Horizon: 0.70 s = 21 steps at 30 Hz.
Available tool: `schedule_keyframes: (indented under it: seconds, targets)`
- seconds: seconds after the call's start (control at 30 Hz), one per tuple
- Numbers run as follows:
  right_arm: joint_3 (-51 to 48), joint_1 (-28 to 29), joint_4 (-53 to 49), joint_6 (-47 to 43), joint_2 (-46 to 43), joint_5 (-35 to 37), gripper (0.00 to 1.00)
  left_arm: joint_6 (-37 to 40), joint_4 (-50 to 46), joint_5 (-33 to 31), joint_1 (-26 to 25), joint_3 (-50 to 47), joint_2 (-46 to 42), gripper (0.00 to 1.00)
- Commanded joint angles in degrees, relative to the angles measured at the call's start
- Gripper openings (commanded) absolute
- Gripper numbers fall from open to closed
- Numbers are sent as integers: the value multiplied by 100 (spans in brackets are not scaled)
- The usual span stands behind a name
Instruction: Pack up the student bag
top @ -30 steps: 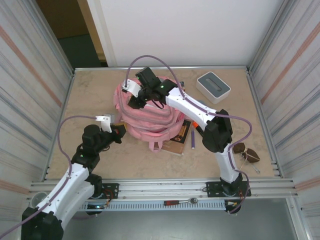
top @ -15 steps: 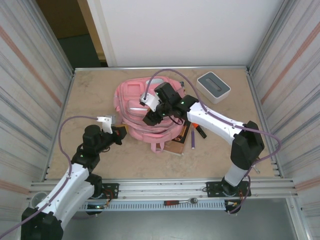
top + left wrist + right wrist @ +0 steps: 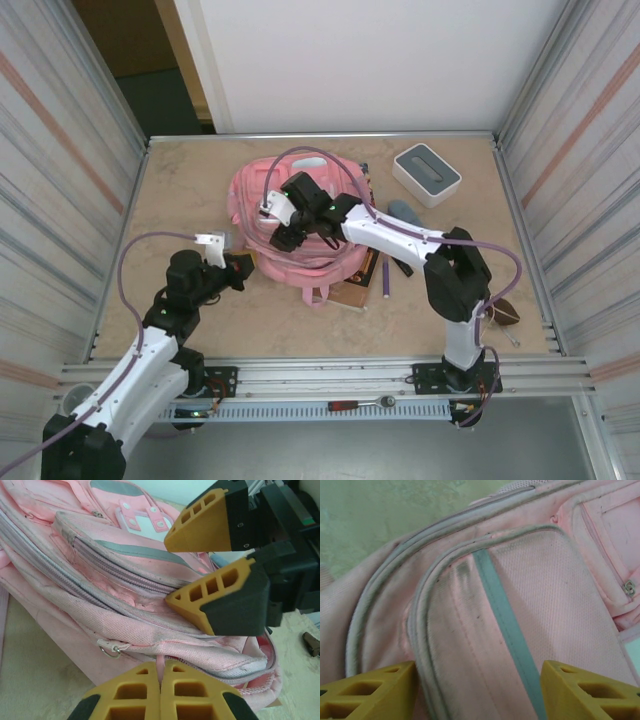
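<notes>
Left gripper (image 3: 160, 670), bottom centre of its wrist view: jaws pressed shut at the lower seam of the student bag (image 3: 250, 190). Can't tell if any fabric is pinched. Top view: the bag lies flat mid-frame, partly over a brown book (image 3: 350, 293), with a purple pen (image 3: 385, 275) just beside it. Right gripper (image 3: 477, 677) is over the bag's front pocket, jaws wide apart, holding nothing. White-and-grey box (image 3: 427, 172) upper right, apart from the bag.

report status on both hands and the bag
Left hand shut at student bag near edge. Right hand open over front pocket. Brown book partly under bag.
</notes>
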Motion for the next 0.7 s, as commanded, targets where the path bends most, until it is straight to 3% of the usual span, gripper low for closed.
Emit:
schedule_keyframes:
  seconds: [0.0, 0.1, 0.2, 0.4, 0.67]
  targets:
    - [354, 3, -118, -272, 213, 228, 46, 71, 412, 194, -61, 125, -57, 0]
    - [253, -18, -104, -458, 97, 260, 14, 59, 367, 86, -61, 81, -90, 0]
    - [-15, -129, -22, -641, -217, 139, 0, 76, 228, -138, -57, 37, -164, 0]
    - [-609, -542, 140, -988, -904, -636, 0, 220, -50, -490, 21, 3, -394, 0]
    - [-911, -897, 365, -1156, -1333, -1404, 0, 89, -84, -544, 594, -92, -629, 0]
